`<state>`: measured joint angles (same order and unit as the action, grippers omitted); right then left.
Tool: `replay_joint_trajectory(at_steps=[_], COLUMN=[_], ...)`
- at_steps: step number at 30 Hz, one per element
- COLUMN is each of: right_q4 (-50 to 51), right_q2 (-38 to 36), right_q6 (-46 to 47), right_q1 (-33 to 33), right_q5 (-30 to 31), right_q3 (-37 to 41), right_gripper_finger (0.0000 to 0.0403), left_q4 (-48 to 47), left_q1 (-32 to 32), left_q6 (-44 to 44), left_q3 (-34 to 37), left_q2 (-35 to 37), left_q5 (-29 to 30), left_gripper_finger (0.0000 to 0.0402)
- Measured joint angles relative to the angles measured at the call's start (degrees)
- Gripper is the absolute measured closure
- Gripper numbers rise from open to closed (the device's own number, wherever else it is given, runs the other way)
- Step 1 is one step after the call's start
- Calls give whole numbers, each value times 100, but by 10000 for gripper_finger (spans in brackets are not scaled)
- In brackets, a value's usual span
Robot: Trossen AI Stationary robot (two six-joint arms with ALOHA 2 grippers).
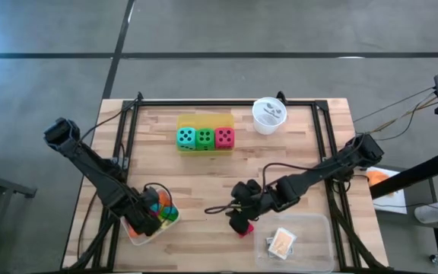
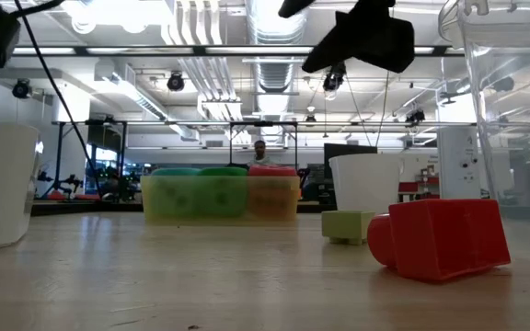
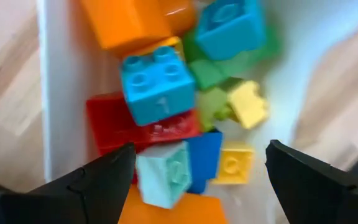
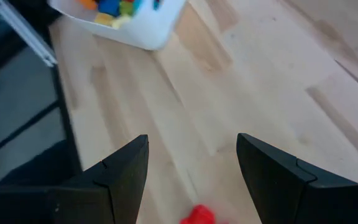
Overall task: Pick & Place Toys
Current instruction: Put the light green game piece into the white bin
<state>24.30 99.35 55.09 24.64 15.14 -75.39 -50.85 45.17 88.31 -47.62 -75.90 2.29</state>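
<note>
My left gripper [image 1: 149,217] hangs open, pointing down over a white tray [image 1: 139,234] at the near left. Between its fingers in the left wrist view [image 3: 197,180] I see the tray's loose blocks: blue [image 3: 157,84], orange [image 3: 129,22], red [image 3: 114,121], green and yellow. They lie below the fingers, untouched. My right gripper [image 1: 240,215] is open above a red block [image 1: 242,229], which lies on the table [image 2: 440,239] [image 4: 197,215]. A small green block [image 2: 348,225] lies beside it. Three dice [image 1: 204,138], teal, green and red, sit in a yellow tray.
A round white cup [image 1: 268,116] stands at the far right. A clear tray [image 1: 314,228] holding cards [image 1: 281,242] sits at the near right, next to the red block. Bare wood lies between the two near trays and in the table's middle.
</note>
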Motion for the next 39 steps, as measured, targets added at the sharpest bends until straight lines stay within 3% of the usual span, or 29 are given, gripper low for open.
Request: replay_joint_trajectory(at_steps=[5,15,26,33,39], right_q4=[704,761,2290,2443,2682], right_q2=[0,381,1298,1738,1914], right_q6=[331,46,-153,-324,-419], right_q1=[-125,-242,-330,-415,-494], right_q5=[99,38,-99,-596,-619], right_q3=[-113,-249,-1296,-1456,-1443], right_gripper_finger=[167,167,167,167,167], left_q4=[-16,-42,-595,-884,-964], left_q1=[-2,-5,-26,-18,-9], left_q6=[-193,-718,-948,-1047,-1102], left_q3=[-347,-822,-1351,-1400,-1398], left_q2=[9,9,9,9,9], left_q5=[14,111,116,175,176], left_gripper_finger=[55,55,55,55,55])
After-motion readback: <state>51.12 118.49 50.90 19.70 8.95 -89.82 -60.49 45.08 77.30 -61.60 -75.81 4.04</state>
